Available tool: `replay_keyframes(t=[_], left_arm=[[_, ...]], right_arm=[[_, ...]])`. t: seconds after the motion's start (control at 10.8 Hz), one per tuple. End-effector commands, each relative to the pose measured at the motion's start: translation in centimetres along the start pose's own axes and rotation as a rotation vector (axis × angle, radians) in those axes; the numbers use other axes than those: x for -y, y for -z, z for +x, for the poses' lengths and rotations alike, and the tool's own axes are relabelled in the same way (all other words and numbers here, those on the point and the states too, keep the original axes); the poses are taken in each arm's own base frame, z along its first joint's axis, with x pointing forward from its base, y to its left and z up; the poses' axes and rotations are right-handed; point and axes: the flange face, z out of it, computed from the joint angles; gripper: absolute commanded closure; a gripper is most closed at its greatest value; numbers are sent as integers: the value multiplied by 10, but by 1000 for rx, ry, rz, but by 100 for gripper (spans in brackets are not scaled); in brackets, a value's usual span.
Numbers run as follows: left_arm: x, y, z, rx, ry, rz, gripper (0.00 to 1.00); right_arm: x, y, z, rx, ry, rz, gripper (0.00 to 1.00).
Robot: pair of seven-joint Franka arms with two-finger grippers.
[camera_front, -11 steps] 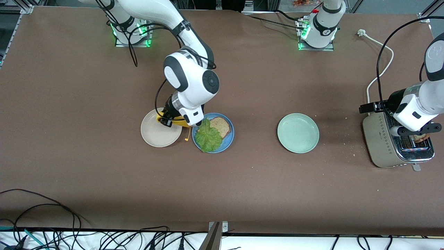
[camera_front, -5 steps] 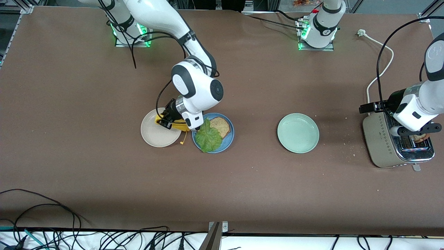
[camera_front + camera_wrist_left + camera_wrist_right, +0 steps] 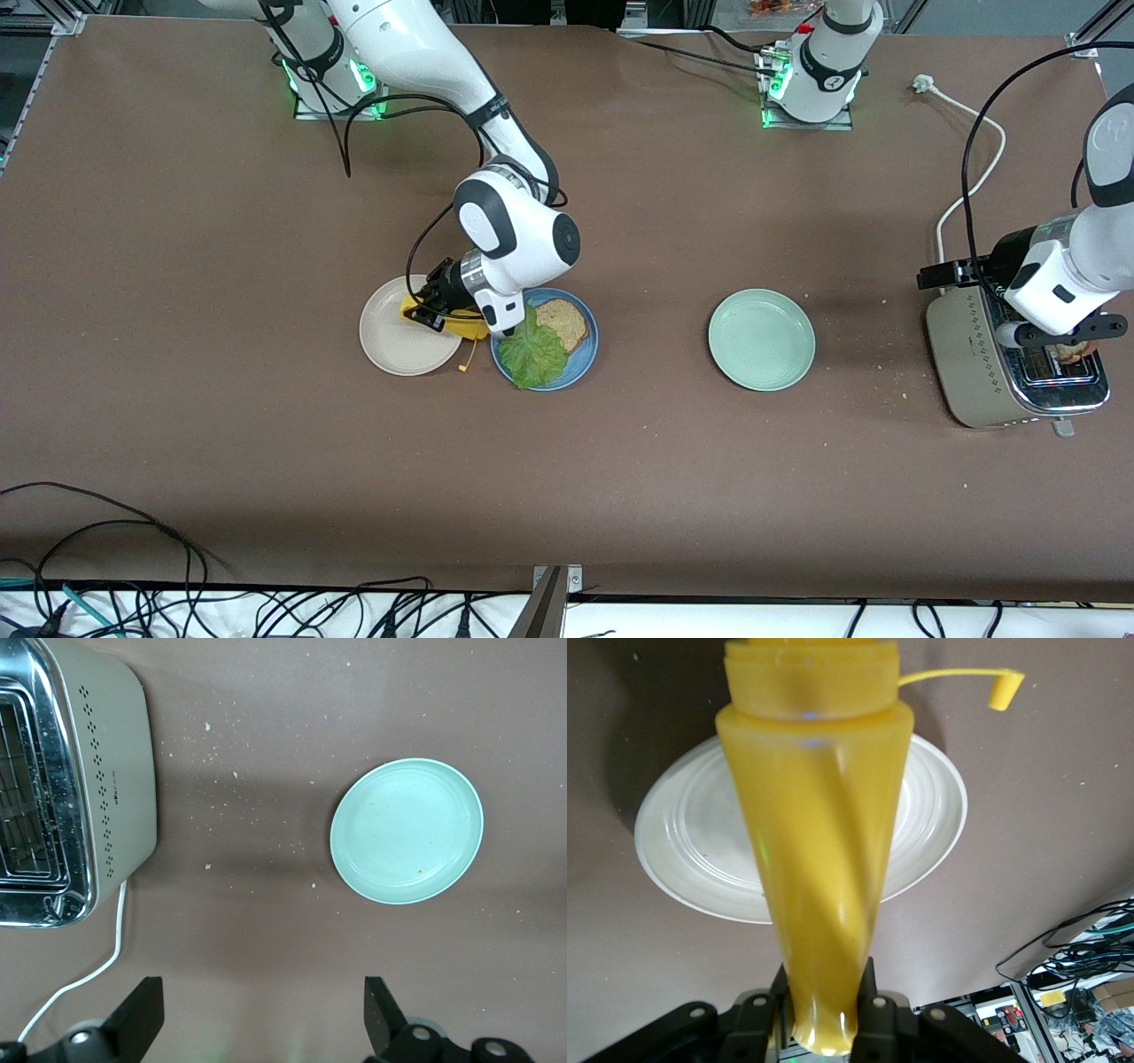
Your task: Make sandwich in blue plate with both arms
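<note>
Front view showed the right gripper [image 3: 447,310] with its fingers pinching a soft yellow plastic squeeze bottle [image 3: 438,315], tipped on its side over the round beige plate [image 3: 390,341] and reaching toward the round matte blue plate [image 3: 580,354]. The bottle's little cap [image 3: 1003,689] dangled on its strap. On the blue plate lay one brown speckled bread slice [image 3: 567,321] with a crinkly green lettuce leaf [image 3: 532,353] partly over it. I think the sauce step was in hand. Next, the spout needs to be over the leaf, then a squeeze.

The left gripper [image 3: 261,1014] waited over the silver toaster [image 3: 1010,372], at the left arm's end of the bench, its fingers spread wide and holding nothing. A second bread slice [image 3: 1075,351] seemed to sit in the toaster slot.

A round pale green plate [image 3: 761,339] sat between the blue plate and the toaster. Plenty of bare bench lay toward the front edge.
</note>
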Motion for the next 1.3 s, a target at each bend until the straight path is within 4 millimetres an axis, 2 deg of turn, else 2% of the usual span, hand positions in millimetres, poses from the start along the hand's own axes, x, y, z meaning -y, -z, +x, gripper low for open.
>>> replay_keyframes(t=[0.0, 0.28, 0.37, 0.56, 0.74, 1.02, 1.21], left_arm=[[2, 1, -2, -1, -21, 28, 1], [2, 1, -2, -1, -23, 28, 1], [2, 1, -2, -1, -21, 28, 1], [2, 0, -2, 0, -21, 29, 1], [2, 1, -2, -1, -21, 28, 1], [2, 1, -2, -1, -21, 28, 1], [2, 1, -2, -1, -21, 28, 1]], right_arm=[[-1, 8, 0, 14, -15, -28, 100], [-5, 7, -4, 4, -23, -14, 100], [-16, 8, -16, -19, -31, 9, 100], [-38, 13, -61, -177, -54, 121, 100], [-58, 9, -96, -283, -17, 217, 100], [-81, 5, -132, -439, 19, 355, 100], [-98, -10, -153, -543, 41, 446, 100]])
